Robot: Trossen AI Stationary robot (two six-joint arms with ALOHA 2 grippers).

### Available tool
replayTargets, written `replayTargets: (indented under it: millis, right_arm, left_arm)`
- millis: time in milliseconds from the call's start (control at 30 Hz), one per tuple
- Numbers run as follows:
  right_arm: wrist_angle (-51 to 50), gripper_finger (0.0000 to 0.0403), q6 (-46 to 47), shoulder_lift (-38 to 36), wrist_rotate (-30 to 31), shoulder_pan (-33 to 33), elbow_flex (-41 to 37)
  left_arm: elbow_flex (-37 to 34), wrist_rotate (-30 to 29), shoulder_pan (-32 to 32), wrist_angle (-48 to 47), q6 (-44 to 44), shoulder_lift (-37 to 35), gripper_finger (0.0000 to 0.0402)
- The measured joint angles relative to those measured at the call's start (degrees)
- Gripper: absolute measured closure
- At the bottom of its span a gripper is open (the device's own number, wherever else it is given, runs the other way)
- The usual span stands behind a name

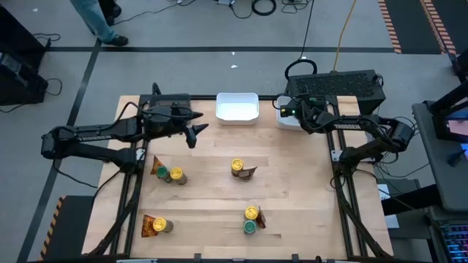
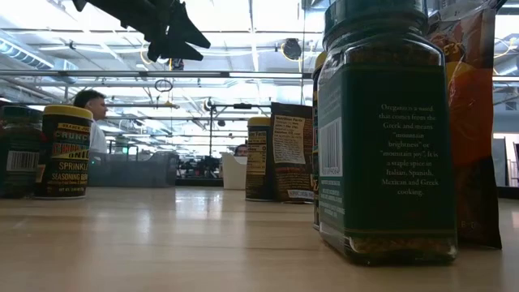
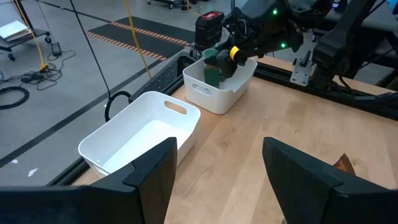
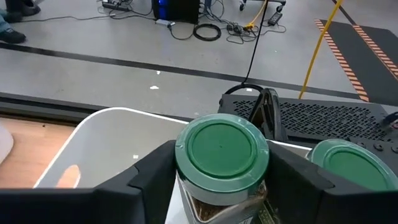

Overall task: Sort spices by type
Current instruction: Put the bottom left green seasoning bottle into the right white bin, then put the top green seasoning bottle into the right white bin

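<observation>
The right gripper [image 4: 221, 171] hangs at the table's far right corner, its two dark fingers [image 4: 149, 171] flanking a jar with a green lid [image 4: 222, 149], one on either side. The left gripper [image 1: 196, 134] hovers above the far left part of the table, jaws spread apart and holding nothing.

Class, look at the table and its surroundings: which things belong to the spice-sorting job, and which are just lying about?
Job: green-lidded jar with the right gripper at the right white tray; yellow-lidded jars; foil packets; middle white tray; left gripper, open, waiting over the table.
Lying about: floor cables; black box behind the table; a person's legs.
</observation>
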Motion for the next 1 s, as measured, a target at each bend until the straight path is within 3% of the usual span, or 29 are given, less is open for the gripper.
replayTargets:
  millis: [400,567,1000]
  right_arm:
    - [-0.04,0.0135,-1.40,0.02,-0.68,0.09,0.00]
    - [-0.47,0.0131,-2.99,-0.82,-5.79,0.11,0.00]
    - [-1.81,0.0133,-11.66,-16.50,-7.11,0.51,0.00]
  left_arm:
    - [0.00,0.00,0.00,0.00,-0.07,0.00,0.0159]
    - [0.01,0.00,0.00,0.00,-0.10,0.00,0.0159]
    - [0.02,0.02,0.00,0.02,-0.07,0.00,0.0159]
